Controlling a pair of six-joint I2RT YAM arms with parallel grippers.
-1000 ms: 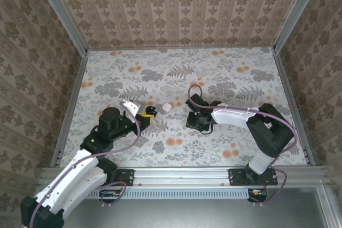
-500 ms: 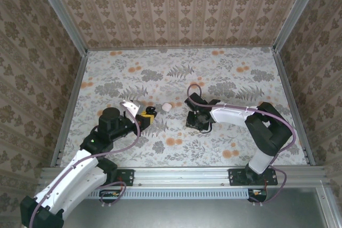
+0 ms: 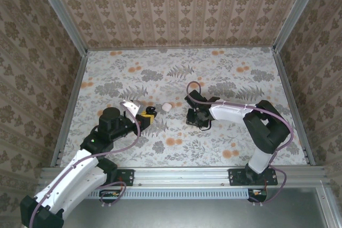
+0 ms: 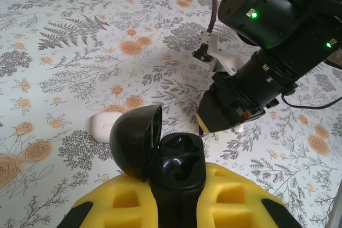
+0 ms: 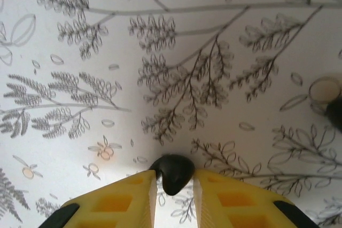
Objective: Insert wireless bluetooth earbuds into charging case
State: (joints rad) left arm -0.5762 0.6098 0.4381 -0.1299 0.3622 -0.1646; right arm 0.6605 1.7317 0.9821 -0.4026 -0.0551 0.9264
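Observation:
My left gripper [image 4: 176, 188] is shut on a black charging case [image 4: 179, 158], held upright with its lid [image 4: 136, 140] swung open to the left. The case's two glossy sockets face up; I cannot tell whether either holds anything. In the top view this gripper [image 3: 148, 115] sits left of centre. My right gripper [image 5: 173, 182] points down at the tablecloth, its yellow fingers part open around a small black earbud [image 5: 172, 170] that touches the cloth. From above, the right gripper [image 3: 196, 117] is at the table's middle, a short way right of the case [image 3: 151, 111].
A small white rounded box [image 4: 107, 125] lies on the flowered cloth just beyond the case, also seen in the top view [image 3: 167, 107]. A tiny white piece [image 4: 239, 128] rests under the right arm's wrist. A dark bit lies at the right.
The right gripper's fingers have drawn in a little around the earbud and its wrist has shifted slightly. The left arm and the case have stayed still.

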